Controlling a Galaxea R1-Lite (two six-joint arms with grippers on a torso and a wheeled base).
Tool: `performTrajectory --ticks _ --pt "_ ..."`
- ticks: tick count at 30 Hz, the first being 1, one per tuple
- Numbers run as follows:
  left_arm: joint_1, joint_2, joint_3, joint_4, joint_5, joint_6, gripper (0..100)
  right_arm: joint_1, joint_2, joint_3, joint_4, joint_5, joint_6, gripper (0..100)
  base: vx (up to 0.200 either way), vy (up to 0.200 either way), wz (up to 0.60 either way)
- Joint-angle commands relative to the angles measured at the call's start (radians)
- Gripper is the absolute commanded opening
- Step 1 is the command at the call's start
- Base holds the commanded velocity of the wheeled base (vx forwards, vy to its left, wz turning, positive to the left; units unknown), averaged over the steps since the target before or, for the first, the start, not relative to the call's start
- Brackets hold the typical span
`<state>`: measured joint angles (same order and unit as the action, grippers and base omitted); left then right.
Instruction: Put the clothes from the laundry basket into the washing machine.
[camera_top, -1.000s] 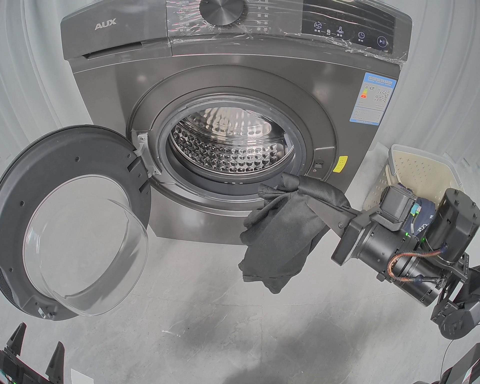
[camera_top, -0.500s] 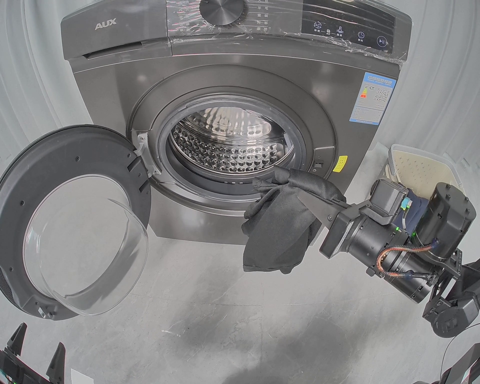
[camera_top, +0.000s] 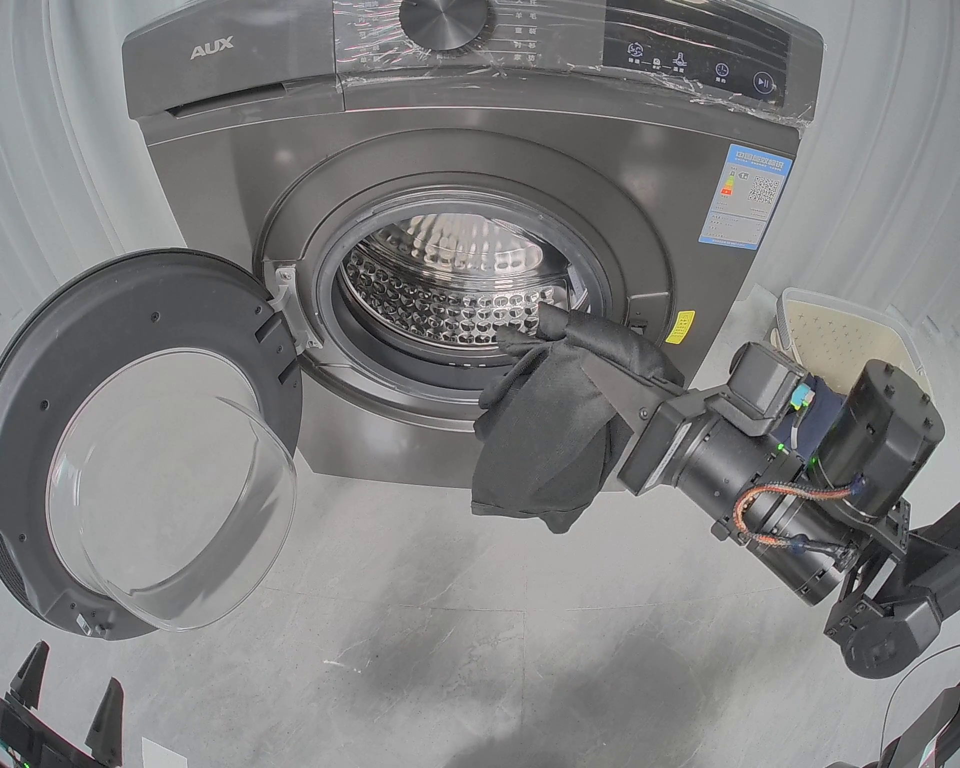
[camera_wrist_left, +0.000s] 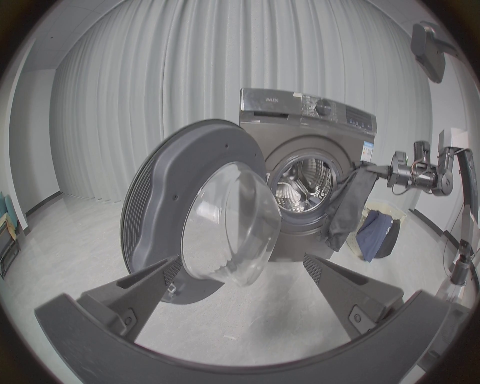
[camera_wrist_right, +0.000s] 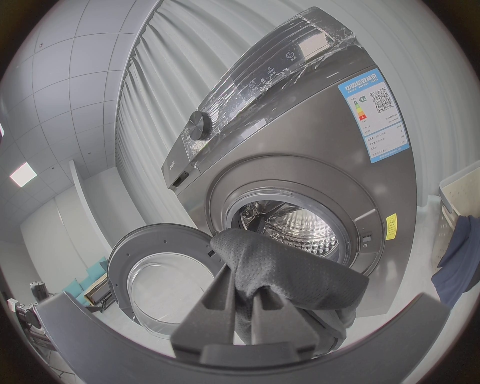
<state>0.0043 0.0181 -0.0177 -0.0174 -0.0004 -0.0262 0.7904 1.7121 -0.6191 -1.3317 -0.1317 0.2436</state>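
Observation:
The grey washing machine (camera_top: 480, 130) stands with its round door (camera_top: 140, 440) swung wide to the left and its steel drum (camera_top: 450, 280) showing. My right gripper (camera_top: 592, 372) is shut on a black garment (camera_top: 540, 430) at the lower right rim of the opening; the cloth hangs down over the machine's front. The right wrist view has the fingers (camera_wrist_right: 220, 310) pinched on that garment (camera_wrist_right: 295, 272) in front of the drum (camera_wrist_right: 295, 230). The cream laundry basket (camera_top: 850, 340) sits right of the machine with dark blue clothes (camera_top: 825, 410) in it. My left gripper (camera_wrist_left: 240, 275) hangs open low by the door.
The open door (camera_wrist_left: 200, 200) with its glass bowl juts out over the floor on the left. Grey tiled floor (camera_top: 450, 620) lies in front of the machine. The basket (camera_wrist_right: 457, 200) with blue cloth draped over its edge (camera_wrist_right: 457, 260) stands close to the machine's right side.
My right gripper has carried the black garment left and upward, from below the opening's rim to its lower right edge. The left arm has stayed put.

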Motion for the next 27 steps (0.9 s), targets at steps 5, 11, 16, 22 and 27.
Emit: performTrajectory --ticks 5,11,16,22,27 --pt "0.039 0.168 -0.263 -0.127 -0.09 -0.07 100 0.006 0.012 0.006 -0.001 -0.002 0.0 0 0.0 0.0 0.0" --pt "0.029 0.315 -0.216 -0.116 -0.322 -0.077 100 0.009 0.014 -0.004 -0.001 0.0 0.0 0 0.0 0.0 0.0" --pt "0.026 0.399 -0.216 -0.125 -0.515 -0.103 100 0.015 0.026 -0.042 0.002 0.0 -0.001 0 0.0 0.0 0.0" --pt "0.014 0.533 -0.263 -0.137 -0.612 -0.113 100 0.021 0.073 -0.1 0.006 0.001 -0.004 0 0.0 0.0 0.0" --pt "-0.079 0.689 -0.28 -0.228 -0.605 -0.103 100 0.035 0.133 -0.139 0.002 0.003 -0.004 0 0.0 0.0 0.0"
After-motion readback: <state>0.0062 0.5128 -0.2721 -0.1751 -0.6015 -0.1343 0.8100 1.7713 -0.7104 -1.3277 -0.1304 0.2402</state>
